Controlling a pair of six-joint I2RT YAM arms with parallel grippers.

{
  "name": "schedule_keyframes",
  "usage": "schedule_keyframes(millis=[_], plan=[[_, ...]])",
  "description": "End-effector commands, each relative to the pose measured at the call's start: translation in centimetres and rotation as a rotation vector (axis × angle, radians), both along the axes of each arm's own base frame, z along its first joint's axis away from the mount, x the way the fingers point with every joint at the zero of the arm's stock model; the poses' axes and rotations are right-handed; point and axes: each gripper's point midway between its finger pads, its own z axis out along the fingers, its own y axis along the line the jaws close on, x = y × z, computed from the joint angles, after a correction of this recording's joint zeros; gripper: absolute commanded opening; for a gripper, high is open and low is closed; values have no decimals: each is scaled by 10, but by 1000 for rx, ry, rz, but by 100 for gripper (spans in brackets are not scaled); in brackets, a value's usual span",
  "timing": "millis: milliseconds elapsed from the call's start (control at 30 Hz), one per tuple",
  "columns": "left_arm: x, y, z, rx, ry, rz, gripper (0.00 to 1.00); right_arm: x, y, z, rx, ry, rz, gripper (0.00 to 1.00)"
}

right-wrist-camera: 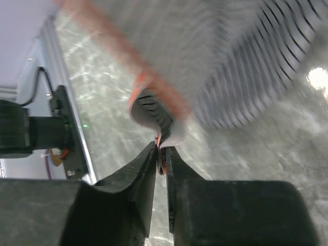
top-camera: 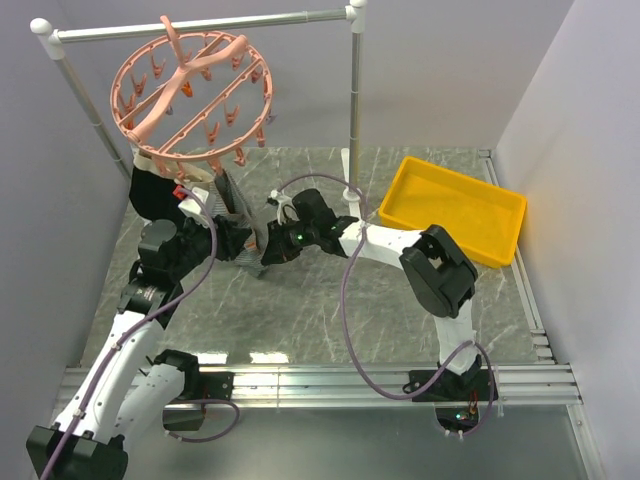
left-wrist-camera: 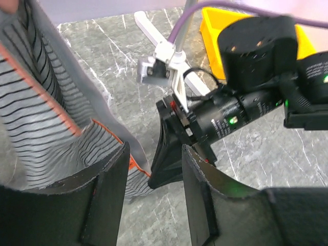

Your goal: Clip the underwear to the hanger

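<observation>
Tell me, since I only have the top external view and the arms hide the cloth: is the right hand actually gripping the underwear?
Observer: Yes. In the right wrist view, the right hand pinches an orange-trimmed edge of the underwear at its very fingertips.
Operator: And does the left hand hold any fabric?
Observer: No. In the left wrist view, the left hand is open with nothing between its fingers. The striped cloth hangs outside the finger on the left of that view.
</observation>
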Motion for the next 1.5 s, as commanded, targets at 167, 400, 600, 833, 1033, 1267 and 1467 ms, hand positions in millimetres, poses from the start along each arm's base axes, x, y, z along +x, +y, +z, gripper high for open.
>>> schedule_keyframes(millis=[167,400,600,833,1033,1267,1467], plan=[[0,8,17,-32,-36,24,51,18,8,33,61,-91,-27,33],[-3,10,27,-54,-54,23,55,17,-5,54,60,-149,-31,55],[-9,9,40,-82,-85,6,57,26,-25,63,48,-184,-55,59],[-15,8,63,-141,-101,-4,61,48,-53,80,69,-249,-98,60],[-19,11,89,-219,-93,-28,64,72,-74,117,111,-352,-92,61],[-18,40,119,-339,-126,55,63,82,-70,192,253,-566,-60,62],[-26,65,166,-383,-252,122,62,92,-38,230,310,-718,-43,63]])
